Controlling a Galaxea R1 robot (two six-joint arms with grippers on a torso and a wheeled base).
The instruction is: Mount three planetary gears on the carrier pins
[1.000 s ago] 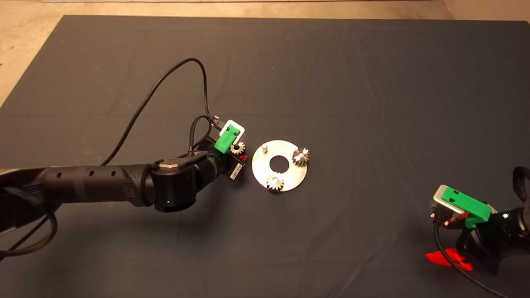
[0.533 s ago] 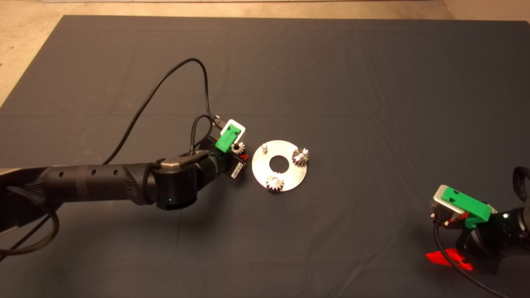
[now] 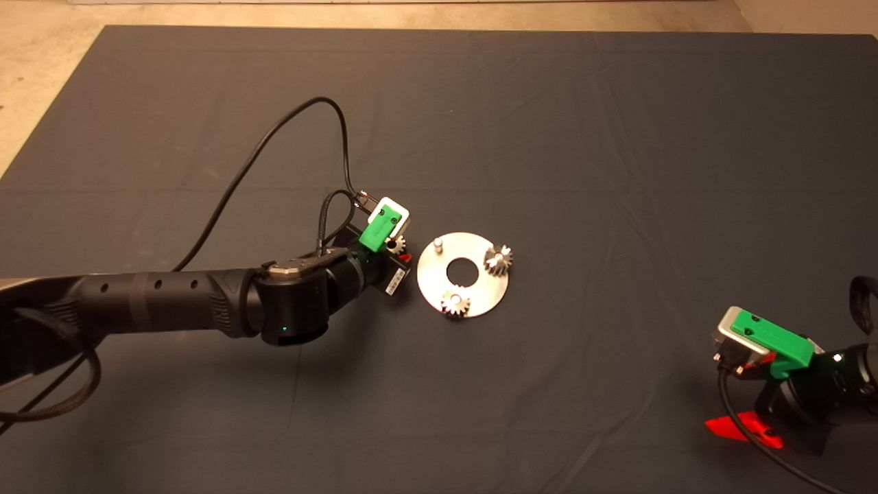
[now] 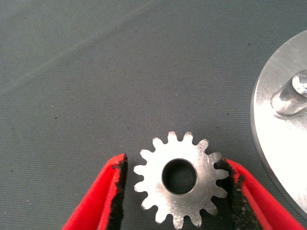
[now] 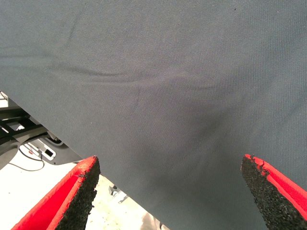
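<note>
A shiny round disc [image 3: 480,293] with a large centre hole lies mid-mat. Two planetary gears [image 3: 499,259] [image 3: 455,302] sit on two of its carrier pins. The third pin [image 3: 439,242] stands bare; it also shows in the left wrist view [image 4: 292,96]. The third gear [image 3: 396,243] lies flat on the mat just left of the disc. My left gripper [image 3: 398,251] is down over it and open. In the left wrist view the gear [image 4: 180,184] lies between the fingers [image 4: 96,201]. One pad touches its teeth and the other stands a small gap off. My right gripper [image 3: 744,431] is parked at the lower right, open and empty.
The left arm's black cable [image 3: 274,137] loops over the mat behind the gripper. The disc's edge [image 4: 268,139] lies close beside the gear. The right wrist view shows bare mat [image 5: 168,72] and floor past its edge.
The left arm has edged slightly towards the disc, its gripper staying over the loose gear. The gears on the disc and the right arm have not moved.
</note>
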